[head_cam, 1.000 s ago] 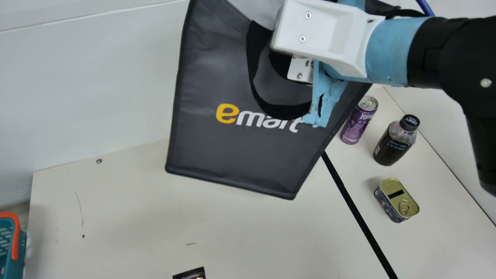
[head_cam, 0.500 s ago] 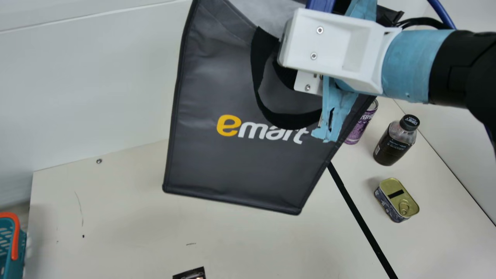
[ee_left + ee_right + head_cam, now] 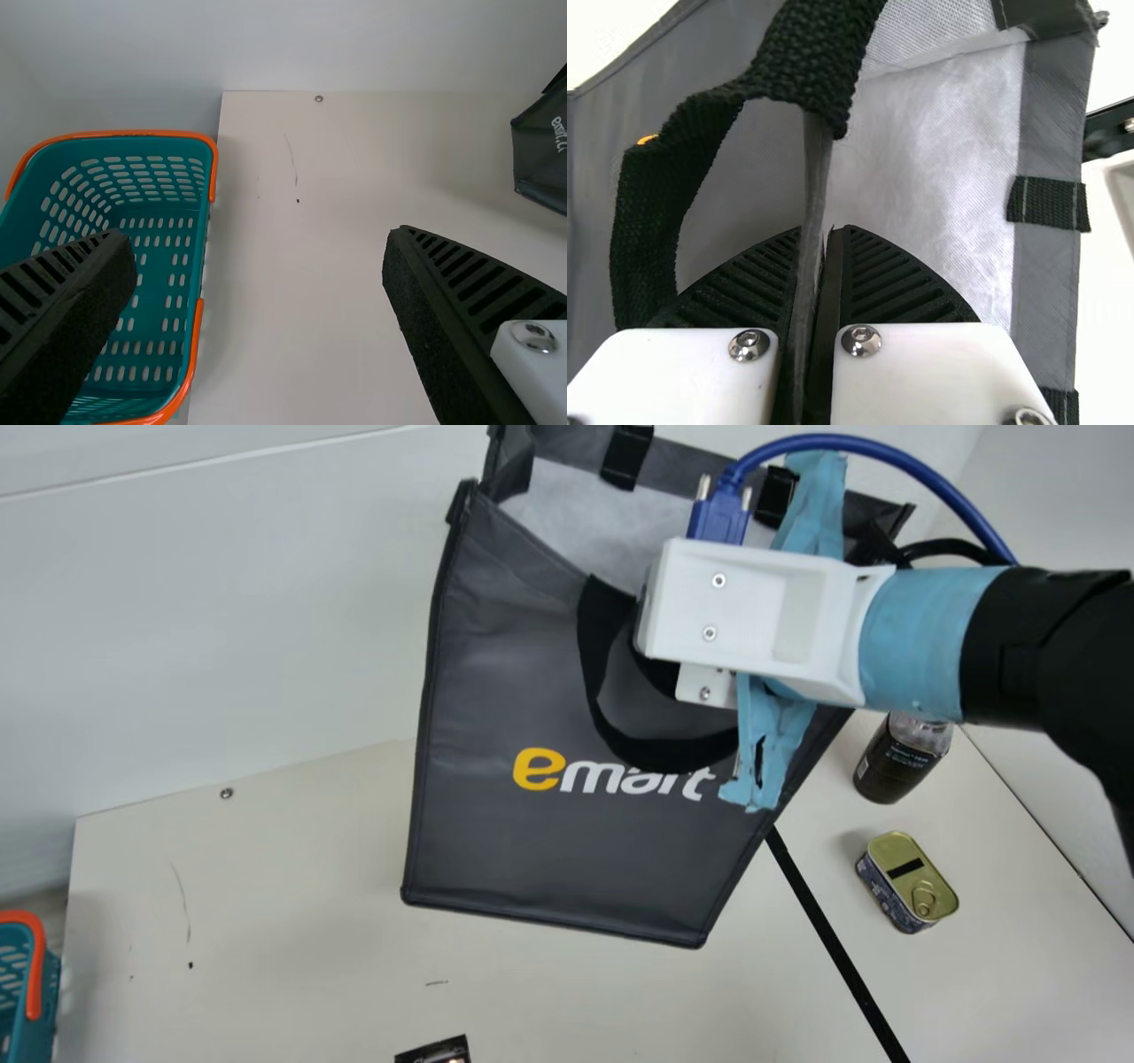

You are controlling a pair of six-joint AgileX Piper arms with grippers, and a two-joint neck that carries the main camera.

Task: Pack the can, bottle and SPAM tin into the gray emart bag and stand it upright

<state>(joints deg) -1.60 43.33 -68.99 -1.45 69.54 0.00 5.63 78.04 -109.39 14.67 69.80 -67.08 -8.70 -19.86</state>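
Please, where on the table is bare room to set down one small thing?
Bare table lies between the teal basket and the gray bag. It is crowded at the main view's right: bottle and SPAM tin stand there, with the right arm above the bottle.

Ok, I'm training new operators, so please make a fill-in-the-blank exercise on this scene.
The gripper clamping the bag belongs to the ____ arm.
The left gripper is not shut but ____.
Of the bottle and tin, only the ____ has a pull ring.
The handle of the teal basket is coloured ____.

Missing words: right; open; tin; orange.
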